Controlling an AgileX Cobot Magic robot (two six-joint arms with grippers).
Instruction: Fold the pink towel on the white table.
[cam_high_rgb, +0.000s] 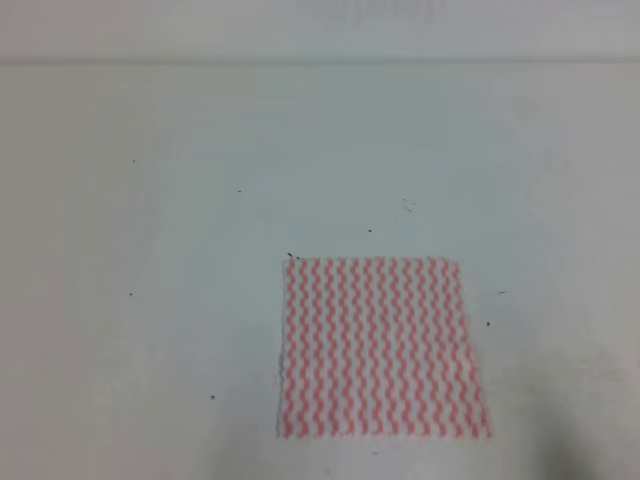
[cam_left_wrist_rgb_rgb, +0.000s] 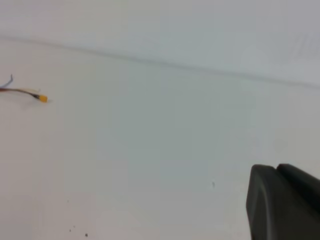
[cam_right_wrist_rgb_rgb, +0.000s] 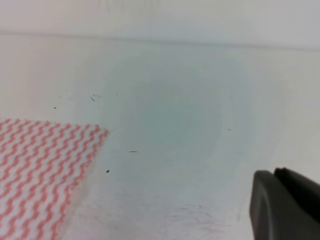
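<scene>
The pink towel (cam_high_rgb: 383, 347) lies flat and spread out as a near square on the white table (cam_high_rgb: 150, 250), right of centre and close to the front edge. Its far right corner also shows in the right wrist view (cam_right_wrist_rgb_rgb: 40, 170). Neither gripper shows in the exterior high view. Only one dark finger (cam_left_wrist_rgb_rgb: 282, 205) of my left gripper shows, at the lower right of the left wrist view over bare table. One dark finger (cam_right_wrist_rgb_rgb: 285, 205) of my right gripper shows at the lower right of the right wrist view, to the right of the towel and apart from it.
The table meets a pale wall along a seam at the back (cam_high_rgb: 320, 62). A thin wire with an orange tip (cam_left_wrist_rgb_rgb: 42, 98) lies at the left edge of the left wrist view. Tiny dark specks (cam_high_rgb: 369, 230) dot the surface.
</scene>
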